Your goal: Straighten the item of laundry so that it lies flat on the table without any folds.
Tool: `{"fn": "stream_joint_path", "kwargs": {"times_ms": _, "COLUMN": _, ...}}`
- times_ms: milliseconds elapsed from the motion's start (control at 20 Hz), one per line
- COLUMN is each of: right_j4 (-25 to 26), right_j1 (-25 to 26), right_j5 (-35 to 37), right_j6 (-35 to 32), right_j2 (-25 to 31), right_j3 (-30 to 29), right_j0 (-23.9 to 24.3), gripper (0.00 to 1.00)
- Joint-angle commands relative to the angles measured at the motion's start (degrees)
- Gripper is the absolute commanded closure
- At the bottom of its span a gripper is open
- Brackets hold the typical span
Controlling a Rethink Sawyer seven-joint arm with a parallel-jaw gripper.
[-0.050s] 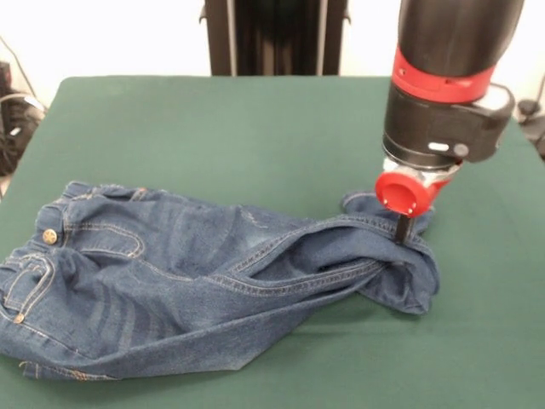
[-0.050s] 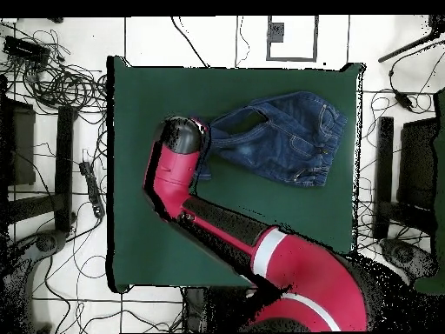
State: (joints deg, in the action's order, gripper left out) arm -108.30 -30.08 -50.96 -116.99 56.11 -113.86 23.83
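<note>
The jeans (image 1: 196, 281) lie crumpled on the green bench (image 1: 255, 128), waistband toward one short edge, the legs bunched together and twisted toward the middle. The gripper (image 1: 402, 228) presses down at the cuff end — whether its fingers are closed on denim or merely touching it I cannot tell. If the hold is shallow, the cloth may slip free, and the fold between the legs could tighten.

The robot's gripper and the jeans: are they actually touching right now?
Touching. In the front view the gripper comes down right onto the bunched leg end of the jeans, with no gap showing between them.
</note>
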Motion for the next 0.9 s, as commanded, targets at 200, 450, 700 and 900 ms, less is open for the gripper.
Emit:
{"fn": "stream_joint_path", "kwargs": {"times_ms": 200, "right_j4": -6.84, "right_j1": 0.84, "right_j5": -1.25, "right_j6": 8.99, "right_j2": 1.70, "right_j3": -1.12, "right_j0": -0.42, "gripper": 1.00}}
{"fn": "stream_joint_path", "kwargs": {"times_ms": 450, "right_j4": -16.16, "right_j1": -6.37, "right_j5": -1.39, "right_j6": 12.87, "right_j2": 9.65, "right_j3": -5.50, "right_j0": 3.99, "gripper": 1.00}}
{"fn": "stream_joint_path", "kwargs": {"times_ms": 700, "right_j4": -28.59, "right_j1": -15.85, "right_j5": -4.22, "right_j6": 16.64, "right_j2": 17.69, "right_j3": -10.46, "right_j0": 8.89, "gripper": 1.00}}
{"fn": "stream_joint_path", "kwargs": {"times_ms": 900, "right_j4": -37.82, "right_j1": -22.61, "right_j5": -6.79, "right_j6": 22.83, "right_j2": 23.56, "right_j3": -13.34, "right_j0": 13.74, "gripper": 1.00}}
